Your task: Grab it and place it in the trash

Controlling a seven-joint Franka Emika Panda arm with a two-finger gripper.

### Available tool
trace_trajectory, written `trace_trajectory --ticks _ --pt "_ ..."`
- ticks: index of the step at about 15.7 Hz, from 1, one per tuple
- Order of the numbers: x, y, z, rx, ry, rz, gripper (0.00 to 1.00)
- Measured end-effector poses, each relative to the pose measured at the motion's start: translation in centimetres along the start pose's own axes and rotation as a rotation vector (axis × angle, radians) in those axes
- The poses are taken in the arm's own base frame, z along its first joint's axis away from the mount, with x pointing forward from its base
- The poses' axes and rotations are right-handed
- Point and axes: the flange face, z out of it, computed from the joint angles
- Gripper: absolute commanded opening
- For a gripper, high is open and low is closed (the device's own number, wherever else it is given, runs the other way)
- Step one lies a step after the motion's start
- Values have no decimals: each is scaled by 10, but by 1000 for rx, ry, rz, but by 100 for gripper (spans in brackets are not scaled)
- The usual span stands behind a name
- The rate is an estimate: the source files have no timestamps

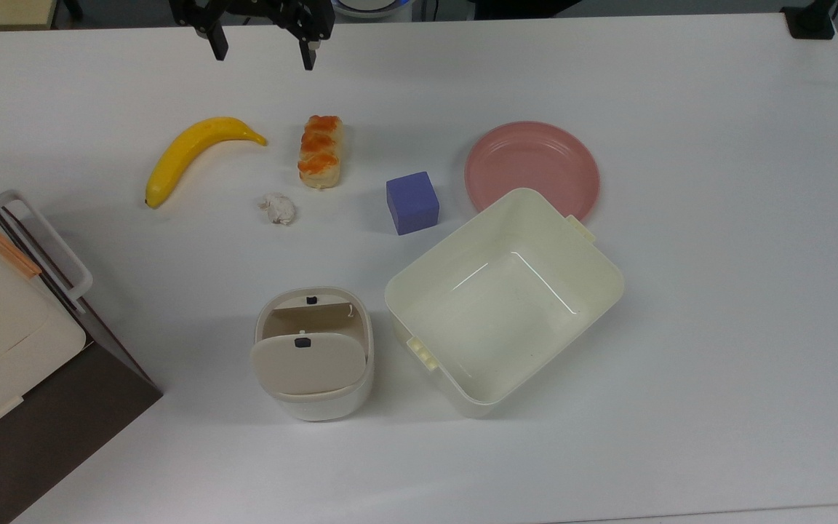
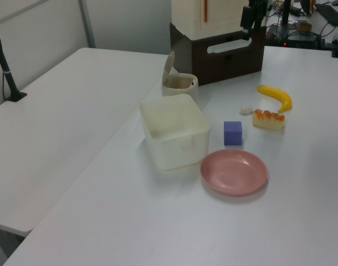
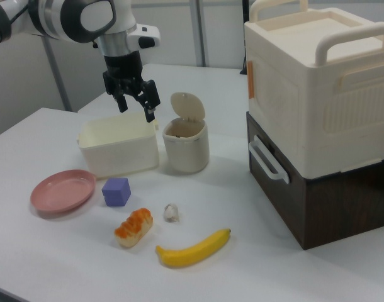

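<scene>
In the top view the gripper [image 1: 262,52] hangs with fingers spread, the paper wad [image 1: 278,209] lying well below it beside the bread roll [image 1: 320,151]. In the right view the spread gripper [image 3: 135,106] hovers high, the trash bin [image 3: 186,142] just right of it and the wad [image 3: 172,213] far beneath, between roll [image 3: 135,228] and banana [image 3: 193,249]

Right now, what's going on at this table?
The arm's pincer hangs open and empty above the table's far edge in the top view. The paper wad lies untouched on the table between the banana and the bread roll. The small flap-lid bin waits beside the large tub, lid tilted open.
</scene>
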Motion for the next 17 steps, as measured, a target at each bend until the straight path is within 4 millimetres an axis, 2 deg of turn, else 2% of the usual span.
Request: trace_trajectory --ticks 17 --pt "0 4 0 -1 -5 -44 100"
